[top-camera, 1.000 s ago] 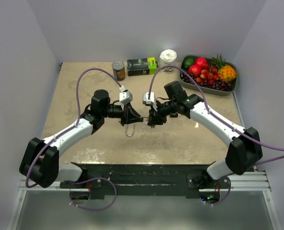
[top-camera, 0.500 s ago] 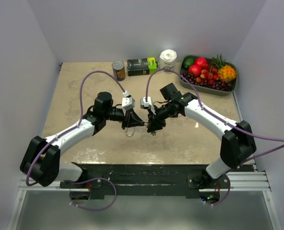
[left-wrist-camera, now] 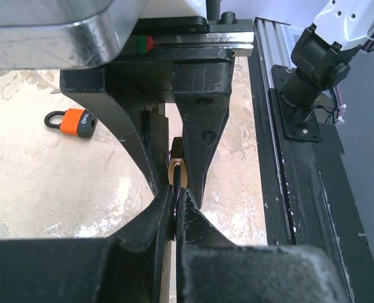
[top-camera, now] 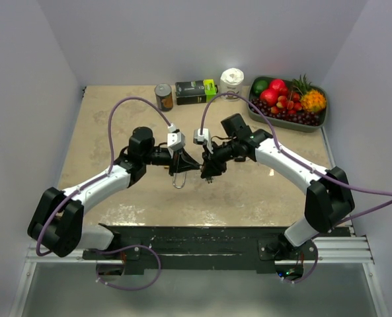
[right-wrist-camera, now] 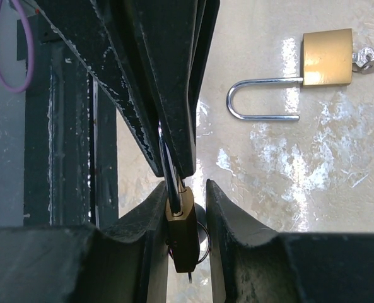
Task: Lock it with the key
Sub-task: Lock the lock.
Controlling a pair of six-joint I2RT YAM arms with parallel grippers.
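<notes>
A small brass padlock (right-wrist-camera: 181, 237) hangs in mid-air over the table's middle. My left gripper (left-wrist-camera: 176, 205) is shut on its dark shackle (right-wrist-camera: 173, 183) and appears from above in the right wrist view. My right gripper (right-wrist-camera: 185, 186) is closed on the lock body. A key ring (right-wrist-camera: 201, 243) hangs behind the body's lower end, the key itself mostly hidden. In the top view the left gripper (top-camera: 194, 166) and right gripper (top-camera: 207, 173) meet tip to tip.
A larger brass padlock (right-wrist-camera: 325, 58), shackle open and key in it, lies on the table below the grippers (top-camera: 178, 178). An orange padlock (left-wrist-camera: 73, 122) lies nearby. Along the back stand a can (top-camera: 163, 96), a dark box (top-camera: 196, 91), a white jar (top-camera: 232, 80) and a fruit tray (top-camera: 318, 123).
My right arm has turned its gripper a little, keeping its jaws round the hanging padlock. The left arm has shifted slightly right, still gripping the shackle.
</notes>
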